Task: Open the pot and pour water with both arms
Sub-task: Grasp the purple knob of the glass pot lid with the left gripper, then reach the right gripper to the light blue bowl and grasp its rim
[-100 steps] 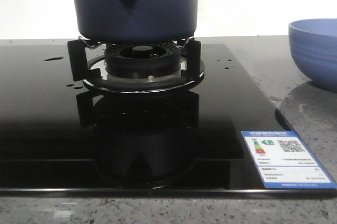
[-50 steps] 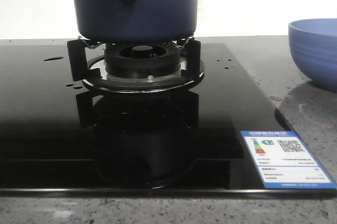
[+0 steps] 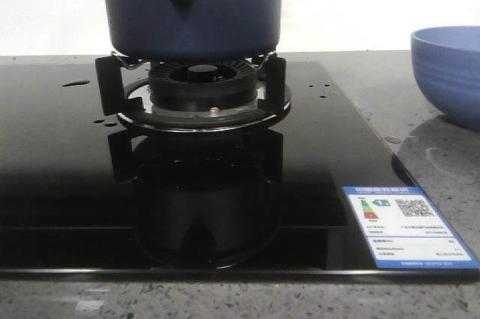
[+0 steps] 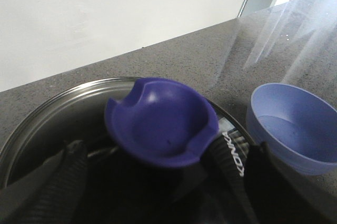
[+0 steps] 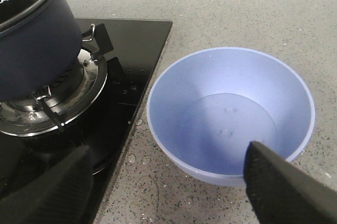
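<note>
A light-blue bowl (image 5: 230,113) stands on the speckled countertop (image 5: 263,18) just beside the black glass hob (image 3: 67,176).

I count one pot (image 3: 193,7), sitting on one burner (image 3: 202,94) of one hob (image 3: 60,176). One bowl (image 5: 230,113), light blue. One label (image 3: 407,224) on the hob's front corner. Water (image 3: 76,83) drops: approx. a dozen specks (too small for an exact no.).

Pot (image 3: 192,11) top cut off by front view's upper edge; bowl (image 3: 450,75) cropped at right; label (image 3: 409,233) print unreadable.
</note>
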### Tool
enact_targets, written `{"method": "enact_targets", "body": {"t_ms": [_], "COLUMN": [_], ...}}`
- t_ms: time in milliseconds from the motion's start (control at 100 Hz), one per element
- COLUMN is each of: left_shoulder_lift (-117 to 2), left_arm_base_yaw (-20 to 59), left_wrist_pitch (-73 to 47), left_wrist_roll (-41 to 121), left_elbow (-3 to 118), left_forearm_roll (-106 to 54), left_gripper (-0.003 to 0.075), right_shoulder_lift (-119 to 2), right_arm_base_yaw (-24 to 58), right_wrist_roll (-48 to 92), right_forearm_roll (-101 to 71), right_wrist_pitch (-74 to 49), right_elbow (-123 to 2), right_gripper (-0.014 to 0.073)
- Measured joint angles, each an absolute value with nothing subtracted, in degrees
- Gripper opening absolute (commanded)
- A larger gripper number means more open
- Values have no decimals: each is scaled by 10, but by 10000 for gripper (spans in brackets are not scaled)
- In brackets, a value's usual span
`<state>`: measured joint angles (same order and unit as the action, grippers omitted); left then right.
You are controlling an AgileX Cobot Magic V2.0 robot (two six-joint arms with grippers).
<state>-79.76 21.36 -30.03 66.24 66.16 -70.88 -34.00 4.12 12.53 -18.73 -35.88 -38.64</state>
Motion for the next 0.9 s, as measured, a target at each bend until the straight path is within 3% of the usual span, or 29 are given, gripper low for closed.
{"method": "enact_targets", "body": {"t_ms": [420, 730, 900], "left_shoulder_lift": [-859, -860, -860], "left_arm_base_yaw": [231, 233, 233], "left_wrist_pitch": [-306, -301, -301], "left_wrist_roll": [694, 700, 700], "left_elbow": [710, 712, 712], "left_forearm_roll": [-712, -712, -712], "left_gripper": [545, 359, 347], "right_shoulder_lift": [-340, -340, -340], "right_arm_base_yaw": [41, 41, 41], "right_wrist_roll": [125, 125, 126], "right_forearm_roll": [-187, -187, -187], "right_wrist_pitch": [-359, -360, -363], "right_elbow": [-386, -386, -386], "right_gripper": [528, 528, 528]}}
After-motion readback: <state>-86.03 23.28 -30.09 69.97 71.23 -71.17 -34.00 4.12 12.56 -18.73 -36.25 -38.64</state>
